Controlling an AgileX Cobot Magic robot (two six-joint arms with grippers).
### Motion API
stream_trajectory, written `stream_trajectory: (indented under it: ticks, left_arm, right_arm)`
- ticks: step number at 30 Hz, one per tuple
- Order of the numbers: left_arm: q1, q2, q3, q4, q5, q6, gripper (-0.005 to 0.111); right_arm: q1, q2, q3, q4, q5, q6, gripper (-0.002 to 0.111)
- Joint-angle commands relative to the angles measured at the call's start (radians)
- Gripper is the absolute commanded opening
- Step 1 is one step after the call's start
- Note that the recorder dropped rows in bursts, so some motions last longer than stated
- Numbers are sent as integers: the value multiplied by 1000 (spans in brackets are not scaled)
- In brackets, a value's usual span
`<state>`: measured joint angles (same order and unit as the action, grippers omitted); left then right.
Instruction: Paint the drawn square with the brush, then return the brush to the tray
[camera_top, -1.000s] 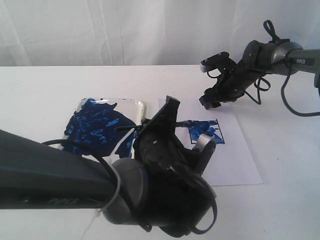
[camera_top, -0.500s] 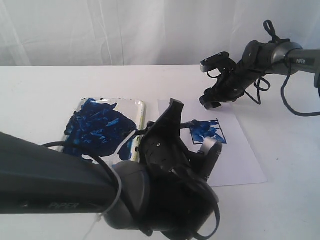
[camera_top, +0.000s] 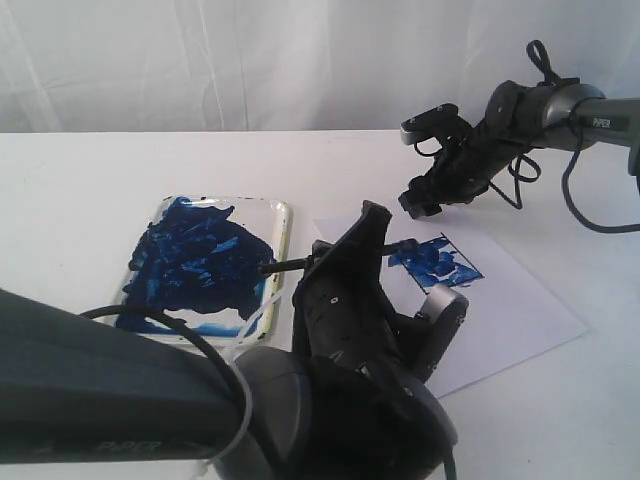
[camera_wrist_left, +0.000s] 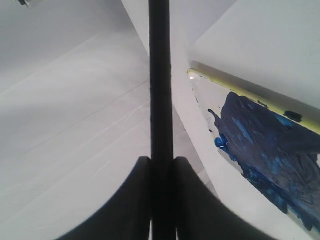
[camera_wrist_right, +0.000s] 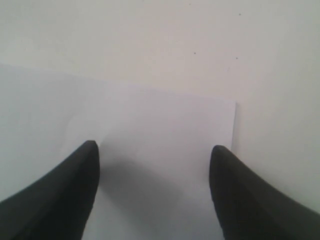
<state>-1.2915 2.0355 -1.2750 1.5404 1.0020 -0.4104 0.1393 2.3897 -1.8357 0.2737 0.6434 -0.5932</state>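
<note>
"piper" on left arm (camera_top: 110, 400) and right arm (camera_top: 585, 105); left gripper (camera_wrist_left: 162, 167) clamps brush (camera_wrist_left: 160, 75), right gripper (camera_wrist_right: 154, 147) wide, empty; square (camera_top: 435, 262) only in exterior view.

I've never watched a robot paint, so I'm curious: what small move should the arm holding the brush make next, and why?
Probably keep the brush at the square and move it right, over the part still white. The drawn square already looks mostly blue but still has white to cover, and the left gripper is shut on the brush.
</note>
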Motion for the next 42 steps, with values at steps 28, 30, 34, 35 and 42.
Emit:
stream_trajectory:
  ticks: [28,30,34,35,42]
  left_arm:
    - [135,-9,7,99,-252,-61,0]
    - [139,-9,7,99,-252,-62,0]
    - [132,-11,7,107,-250,-95,0]
    - [126,-11,7,118,-250,-106,0]
    - [93,-11,7,164,-260,-114,0]
  right_arm:
    - [-1,43,21,-68,47,-16,60]
    - [-1,43,21,-68,47,-16,60]
    - [-1,43,21,-68,47,-16,60]
    - [-1,43,21,-68,47,-16,60]
    - [-1,43,21,-68,47,-16,60]
